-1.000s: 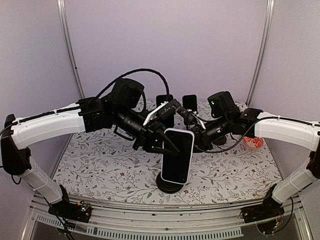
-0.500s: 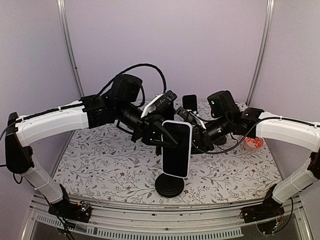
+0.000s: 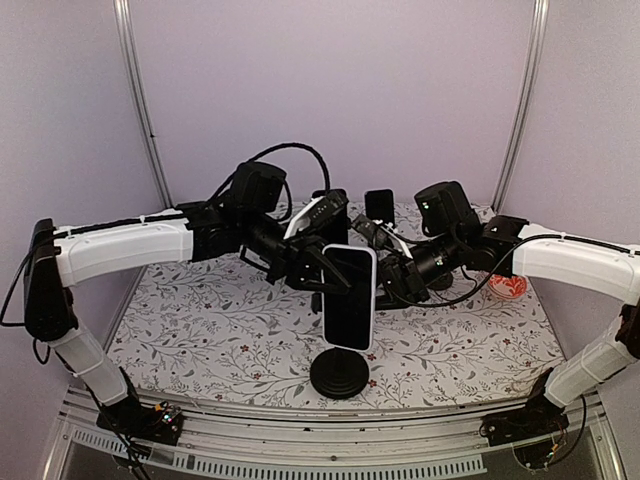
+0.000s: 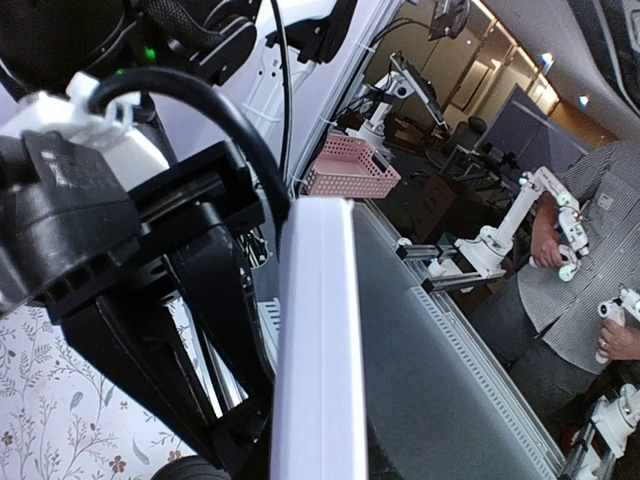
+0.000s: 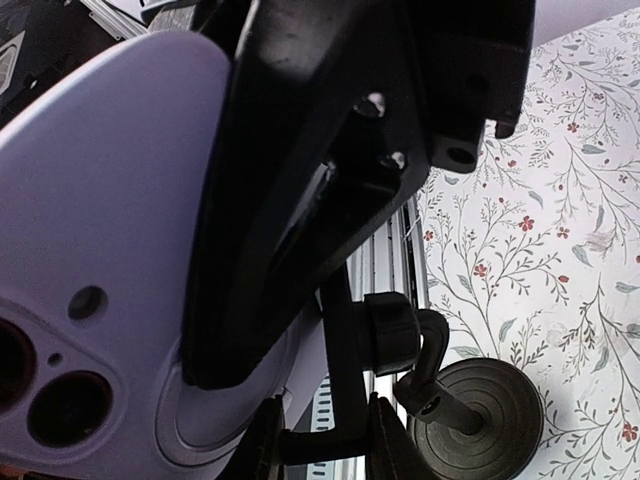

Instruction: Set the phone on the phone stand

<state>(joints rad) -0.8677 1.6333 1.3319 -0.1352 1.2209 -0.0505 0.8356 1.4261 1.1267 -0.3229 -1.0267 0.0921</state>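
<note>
Where phone [image 3: 350, 298] overlaps stand [image 3: 339, 375], seating unclear | right claw [image 3: 388, 283] grip unclear

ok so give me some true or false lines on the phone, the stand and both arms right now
1. The phone is upright in the air, screen toward the near edge. True.
2. The stand base lies tipped on its side. False: it is held up in the air.
3. The phone's back is black. False: it is pale purple.
4. The left end effector is shut on the phone. True.
5. The right end effector hangs far from the phone. False: it is right against the phone's back.
</note>
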